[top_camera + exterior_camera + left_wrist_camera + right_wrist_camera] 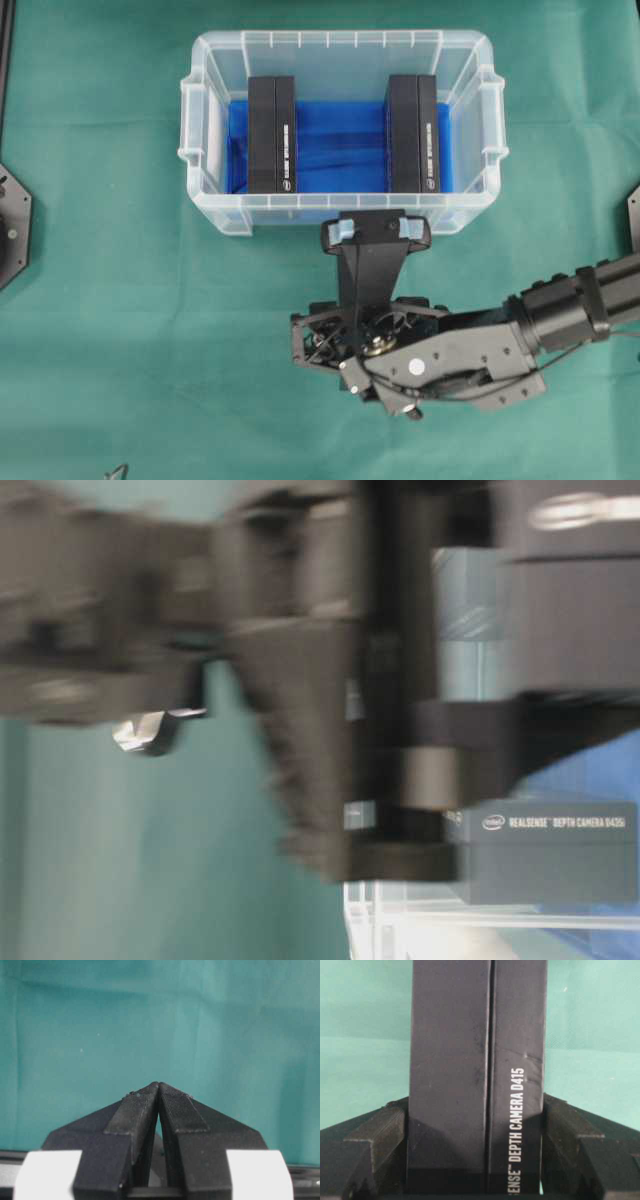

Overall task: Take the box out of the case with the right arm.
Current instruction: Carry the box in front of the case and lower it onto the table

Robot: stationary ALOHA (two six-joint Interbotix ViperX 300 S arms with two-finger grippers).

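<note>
a: looking from overhead, the right gripper sits just outside the near wall of the case, with its jaws spread across something dark. two more black boxes stand on the blue lining beyond it.

b: so the lift is done?

a: i'd say so. the table-level view is blurred, but a box printed with a depth camera label shows level with the gripper body, above the clear rim.

b: and the left gripper?

a: in its own wrist view the tips meet with nothing between them, over bare green cloth.

b: right wrist view?

a: the box fills the gap between both fingers, clamped on its two sides, with cloth behind it and no case wall.

b: next?

a: probably carry it clear and set it flat on the cloth before letting go.
</note>
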